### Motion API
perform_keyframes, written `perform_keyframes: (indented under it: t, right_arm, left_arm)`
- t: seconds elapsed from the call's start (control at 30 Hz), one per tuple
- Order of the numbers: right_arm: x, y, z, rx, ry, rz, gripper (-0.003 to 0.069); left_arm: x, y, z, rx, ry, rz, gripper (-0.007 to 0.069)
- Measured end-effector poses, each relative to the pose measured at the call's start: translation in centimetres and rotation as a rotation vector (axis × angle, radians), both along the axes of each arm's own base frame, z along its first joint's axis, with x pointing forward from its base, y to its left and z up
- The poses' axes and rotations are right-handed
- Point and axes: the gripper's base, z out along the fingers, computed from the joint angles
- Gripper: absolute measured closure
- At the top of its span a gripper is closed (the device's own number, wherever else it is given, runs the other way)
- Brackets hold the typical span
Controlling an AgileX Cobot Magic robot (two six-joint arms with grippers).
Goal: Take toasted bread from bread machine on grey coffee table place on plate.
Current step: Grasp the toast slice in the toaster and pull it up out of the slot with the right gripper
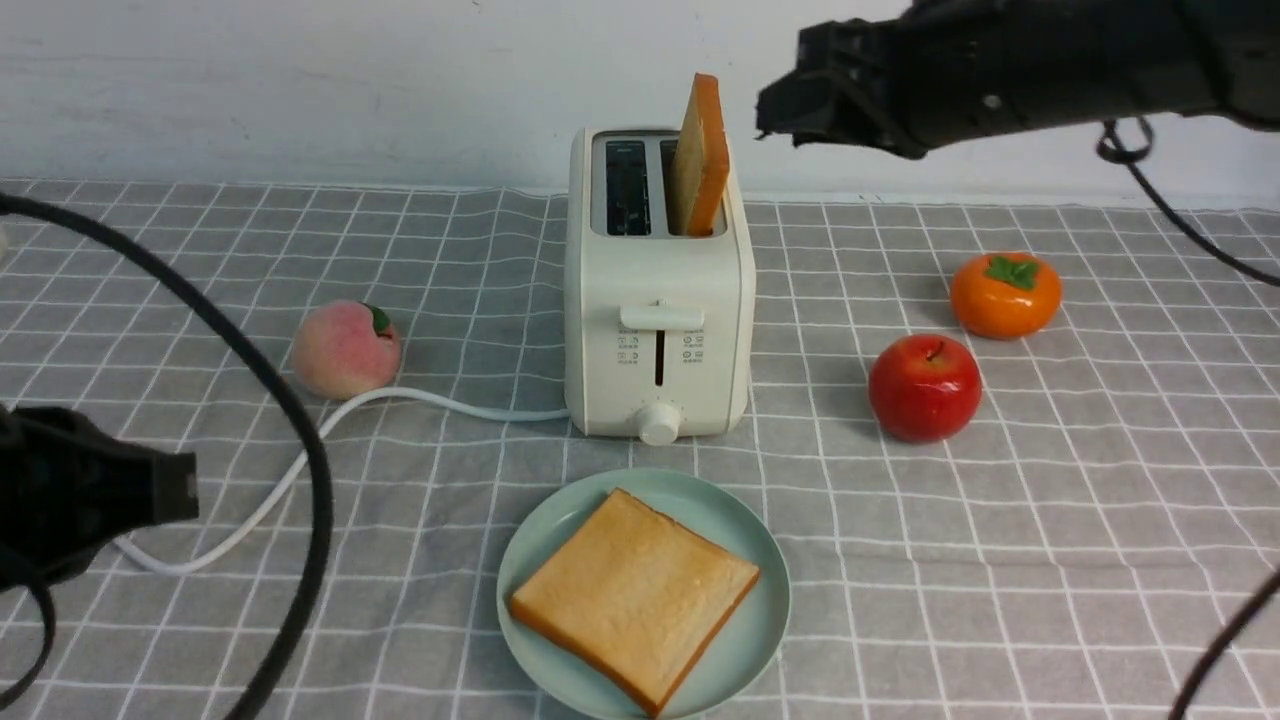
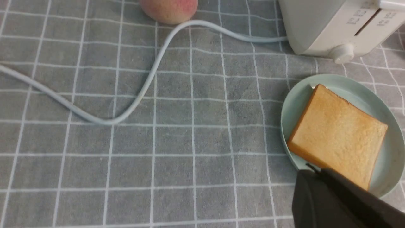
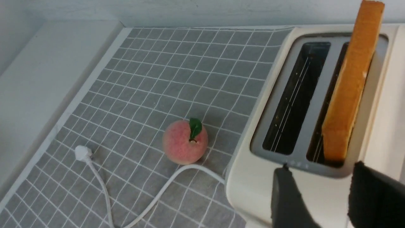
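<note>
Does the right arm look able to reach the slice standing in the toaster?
Probably yes: the slice rises well above the toaster, and the open right gripper hovers beside it with nothing between.

Soft, even, fairly bright light falls from overhead. The apple and the persimmon throw short, faint shadows onto the tablecloth, on the side facing the toaster. There are no hard shadow edges and no glare. The white wall looks flat and slightly washed out. The front view is a little soft overall, and the black cable close to the lens is blurred. In both wrist views the dark fingers nearest the camera are out of focus.
</note>
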Motion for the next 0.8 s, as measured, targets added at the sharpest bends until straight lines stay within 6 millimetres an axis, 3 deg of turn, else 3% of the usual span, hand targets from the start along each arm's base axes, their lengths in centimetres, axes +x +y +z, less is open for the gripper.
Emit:
perform_keyframes:
  t: [0.07, 0.13, 0.3, 0.4, 0.5, 0.53, 0.57, 0.6, 0.63, 0.67, 0.7, 0.8]
  right_arm:
    - [1.0, 0.4, -0.5, 0.001, 0.003, 0.0, 0.0312]
    - [3.7, 1.4, -2.2, -0.005, 0.014, 0.007, 0.0223]
    - [6.9, 2.3, -5.4, -0.021, 0.034, 0.004, 0.017]
    - [7.9, 2.4, -6.8, -0.03, 0.033, -0.018, 0.0227]
    - [8.2, 2.4, -7.0, -0.033, 0.028, -0.029, 0.0398]
    - [8.1, 2.4, -7.0, -0.035, 0.026, -0.029, 0.0414]
    - [7.8, 2.2, -6.0, -0.049, -0.004, -0.023, 0.0552]
    - [7.5, 2.1, -5.2, -0.063, -0.028, -0.016, 0.0578]
    - [7.4, 2.1, -5.0, -0.067, -0.035, -0.012, 0.0578]
    - [6.4, 1.7, -2.9, -0.084, -0.084, 0.006, 0.057]
    - [6.3, 1.6, -2.5, -0.089, -0.093, 0.007, 0.0568]
    - [2.5, 0.0, 4.2, -0.1, -0.221, 0.026, 0.0563]
  left_arm:
    - [-0.5, 0.2, -0.2, -0.003, 0.007, 0.001, 0.0638]
    - [-1.5, 0.5, -0.7, -0.003, 0.012, 0.002, 0.0638]
    - [-3.1, 1.1, -0.4, -0.022, -0.023, 0.005, 0.0638]
    - [-3.7, 1.3, -0.1, -0.031, -0.045, 0.004, 0.0638]
    - [-4.0, 1.4, 0.0, -0.036, -0.058, 0.004, 0.0638]
    - [-4.0, 1.4, 0.0, -0.036, -0.058, 0.004, 0.0638]
    - [-4.0, 1.4, 0.0, -0.036, -0.059, 0.004, 0.0638]
    - [-4.0, 1.4, 0.0, -0.037, -0.059, 0.005, 0.0638]
    - [-4.0, 1.4, 0.0, -0.037, -0.06, 0.005, 0.0638]
    - [-4.0, 1.4, 0.0, -0.037, -0.06, 0.005, 0.0638]
    - [-4.0, 1.4, 0.0, -0.037, -0.06, 0.005, 0.0638]
    - [-3.9, 1.4, 0.1, -0.042, -0.073, 0.004, 0.0638]
